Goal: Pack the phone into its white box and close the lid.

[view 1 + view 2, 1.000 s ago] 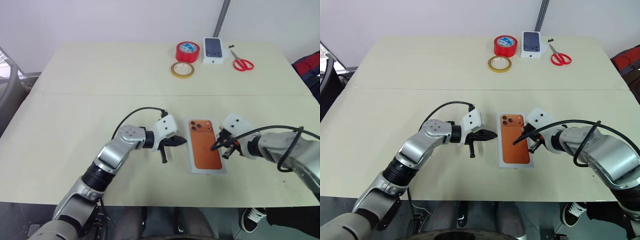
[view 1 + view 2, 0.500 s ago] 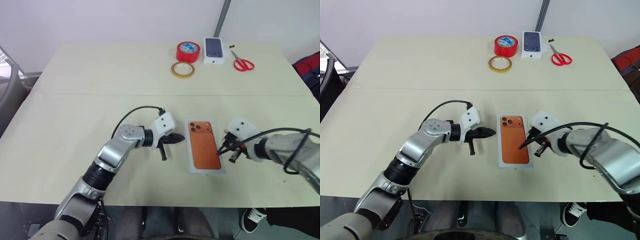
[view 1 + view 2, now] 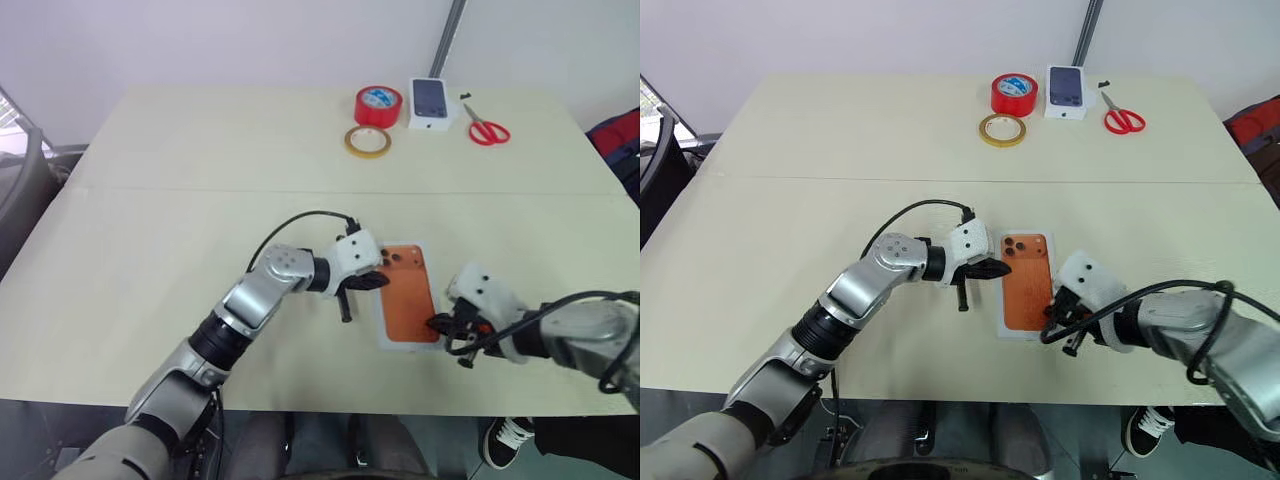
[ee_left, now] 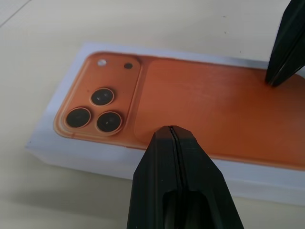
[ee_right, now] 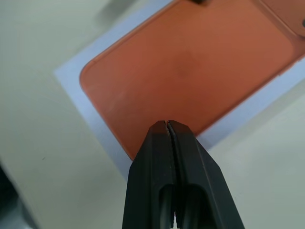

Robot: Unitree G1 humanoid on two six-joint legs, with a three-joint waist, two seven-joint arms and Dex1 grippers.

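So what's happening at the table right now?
The white box lies with the phone picture on its lid facing up near the table's front edge. Both grippers are shut and hold nothing: the left gripper points at the box's left side beside the printed lenses, and the right gripper sits at its near right corner. The lid is already on the box.

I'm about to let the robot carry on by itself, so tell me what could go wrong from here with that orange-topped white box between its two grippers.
1. Both grippers are shut. The left gripper and right gripper press opposite edges of the white box with closed tips, so it could skid or twist on the table.
2. The right tips sit at a near corner, so a push there might turn the box or tip its edge up.
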